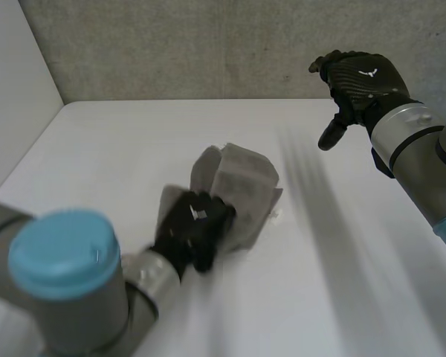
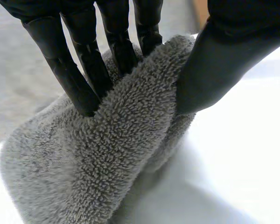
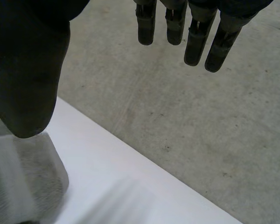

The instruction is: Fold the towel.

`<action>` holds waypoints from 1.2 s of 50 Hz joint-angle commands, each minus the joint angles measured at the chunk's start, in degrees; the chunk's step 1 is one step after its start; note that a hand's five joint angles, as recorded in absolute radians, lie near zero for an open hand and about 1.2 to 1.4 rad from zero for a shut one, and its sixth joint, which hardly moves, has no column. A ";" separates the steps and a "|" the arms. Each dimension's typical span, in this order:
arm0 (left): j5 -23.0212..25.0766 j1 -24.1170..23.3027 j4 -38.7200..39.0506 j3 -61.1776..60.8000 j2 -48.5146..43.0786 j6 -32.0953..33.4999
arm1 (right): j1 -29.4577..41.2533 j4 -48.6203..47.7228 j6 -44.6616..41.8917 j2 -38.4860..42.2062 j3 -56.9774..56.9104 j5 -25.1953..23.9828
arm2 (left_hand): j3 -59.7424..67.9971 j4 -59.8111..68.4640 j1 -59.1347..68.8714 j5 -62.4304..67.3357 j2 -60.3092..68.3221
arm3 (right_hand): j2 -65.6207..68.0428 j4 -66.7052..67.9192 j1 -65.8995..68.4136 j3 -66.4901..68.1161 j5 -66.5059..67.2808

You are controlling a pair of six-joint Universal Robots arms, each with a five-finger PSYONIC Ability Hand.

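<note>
While grey towel sits bunched at middle of white table, left hand clamps its near side: fingers dug into pile, thumb pressing opposite face, fold pinched between. Right hand hangs raised at far right, well apart from towel, fingers loose, straight, holding nothing.

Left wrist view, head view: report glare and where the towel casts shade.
Left wrist view: the table glares blank white beside the towel, which casts soft grey shade under its lifted fold. Head view: matte towel, no glare.
</note>
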 commanded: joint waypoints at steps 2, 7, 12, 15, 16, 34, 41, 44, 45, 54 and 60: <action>2.19 -6.43 0.27 -7.06 1.62 -0.18 | 1.03 3.27 -4.50 -0.02 -0.70 -3.03 | 1.04 2.39 3.68 1.86 2.41 | -4.08 -4.55 -3.18 -4.07 -3.33; 2.01 -8.18 0.09 -7.06 2.50 -0.18 | 1.03 5.55 -6.60 0.33 -0.88 -3.91 | -4.99 -3.64 -2.35 -4.18 -3.62 | -4.08 -4.55 -3.18 -4.07 -3.33; 1.57 -7.57 -0.26 -7.06 6.72 -0.18 | 1.73 8.19 -11.51 1.64 -0.97 -5.23 | -47.05 -45.70 -44.41 -46.23 -45.67 | -4.08 -4.55 -3.18 -4.07 -3.33; 1.40 -5.55 -0.26 -7.15 10.59 -0.18 | 2.35 9.86 -15.29 3.05 -1.06 -6.63 | -61.35 -60.00 -58.70 -60.53 -59.97 | -4.08 -4.55 -3.18 -4.07 -3.33; 1.40 -3.63 -0.26 -7.24 12.68 -0.18 | 2.43 10.74 -17.23 3.84 -0.97 -7.42 | -65.18 -63.83 -62.53 -64.36 -63.80 | -4.08 -4.55 -3.18 -4.07 -3.33; 2.98 15.55 1.15 -7.24 15.42 0.52 | 8.49 11.20 -29.98 13.15 -0.17 -18.51 | -64.37 -63.02 -61.73 -63.56 -63.00 | -4.08 -4.55 -3.18 -4.07 -3.33; 12.37 16.95 -1.04 -4.61 5.16 2.88 | 10.26 9.34 -33.24 18.70 -4.13 -17.54 | -57.66 -56.31 -55.02 -56.84 -56.29 | -3.49 -3.96 -2.59 -3.48 -2.74; 14.13 17.48 -1.48 -3.64 0.77 5.87 | 10.35 9.17 -33.59 20.99 -5.71 -16.48 | -53.29 -51.94 -50.65 -52.48 -51.92 | 0.21 -0.26 1.11 0.22 0.96; 14.14 17.48 -1.49 -3.64 0.74 5.88 | 10.35 9.17 -33.85 22.03 -6.41 -15.61 | -53.27 -51.92 -50.63 -52.45 -51.90 | 1.05 0.57 1.94 1.05 1.79; 14.49 17.74 -1.58 -0.92 -6.89 10.89 | 10.35 7.93 -36.84 24.68 -7.65 -13.32 | -37.49 -36.14 -34.85 -36.67 -36.12 | 6.77 6.30 7.67 6.78 7.52; 14.14 17.66 -1.49 1.81 -9.10 10.89 | 10.35 7.32 -38.25 26.08 -7.91 -13.32 | -13.67 -12.32 -11.03 -12.85 -12.29 | 21.07 20.60 21.97 21.07 21.82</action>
